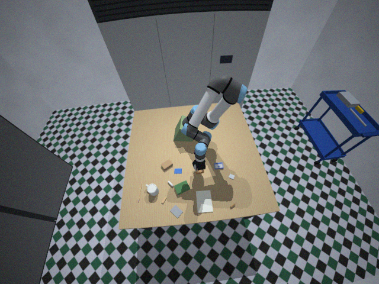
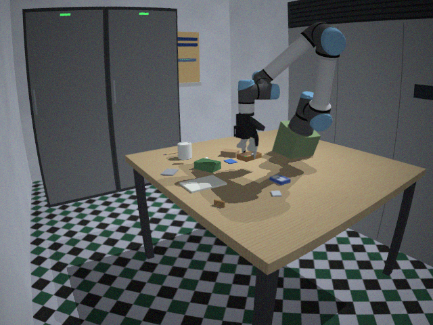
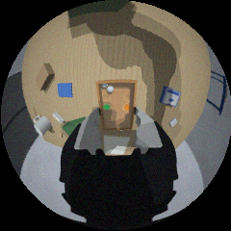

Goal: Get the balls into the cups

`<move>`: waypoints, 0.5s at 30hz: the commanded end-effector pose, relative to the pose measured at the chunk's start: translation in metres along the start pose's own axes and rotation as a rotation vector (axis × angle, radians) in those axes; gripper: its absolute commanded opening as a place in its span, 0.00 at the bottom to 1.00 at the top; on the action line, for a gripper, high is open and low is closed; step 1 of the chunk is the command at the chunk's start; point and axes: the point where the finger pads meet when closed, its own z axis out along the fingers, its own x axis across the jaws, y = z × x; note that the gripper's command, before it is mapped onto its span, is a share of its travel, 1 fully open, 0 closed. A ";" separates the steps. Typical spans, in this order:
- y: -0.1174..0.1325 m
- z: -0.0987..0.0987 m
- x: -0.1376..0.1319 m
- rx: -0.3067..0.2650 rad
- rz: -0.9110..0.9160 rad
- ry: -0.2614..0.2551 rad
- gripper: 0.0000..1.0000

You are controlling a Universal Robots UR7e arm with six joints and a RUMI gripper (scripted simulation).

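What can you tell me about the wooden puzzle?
The puzzle is a flat wooden tray with a raised rim. Inside are a green cup and an orange cup, and a pale ball sits in a far corner. The hand grips its near end between grey fingers.

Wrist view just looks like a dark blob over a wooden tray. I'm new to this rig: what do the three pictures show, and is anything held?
The machine is one jointed arm bolted to a table. One picture looks down from above, one from the side, and one from a camera on the wrist. The dark blob is the gripper. Its two grey fingers are closed on the near end of the wooden puzzle. Both balls sit in its far left corner, outside the green cup and orange cup. A mug and small blocks lie nearby.
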 end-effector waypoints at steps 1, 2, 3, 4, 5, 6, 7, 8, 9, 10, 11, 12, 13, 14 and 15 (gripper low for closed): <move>0.002 0.000 -0.001 0.008 -0.002 0.006 0.43; 0.002 0.000 -0.001 0.008 -0.002 0.007 0.43; 0.002 0.000 -0.001 0.008 -0.002 0.007 0.43; 0.002 0.000 -0.001 0.008 -0.002 0.007 0.43; 0.002 0.000 -0.001 0.008 -0.002 0.007 0.43; 0.002 -0.001 -0.002 0.006 0.000 0.013 0.43; 0.001 0.000 -0.001 0.006 0.001 0.012 0.43; 0.000 0.000 0.000 0.006 0.001 0.010 0.43; -0.001 0.000 0.000 0.005 0.001 0.008 0.43; -0.001 0.000 0.000 0.004 0.001 0.007 0.43; -0.001 0.000 0.000 0.003 0.000 0.007 0.43; -0.001 0.000 0.000 0.002 0.000 0.006 0.43; -0.001 0.000 0.000 0.001 0.000 0.006 0.43; -0.001 0.000 0.000 0.000 0.000 0.005 0.43; -0.001 0.000 0.000 -0.001 0.000 0.004 0.43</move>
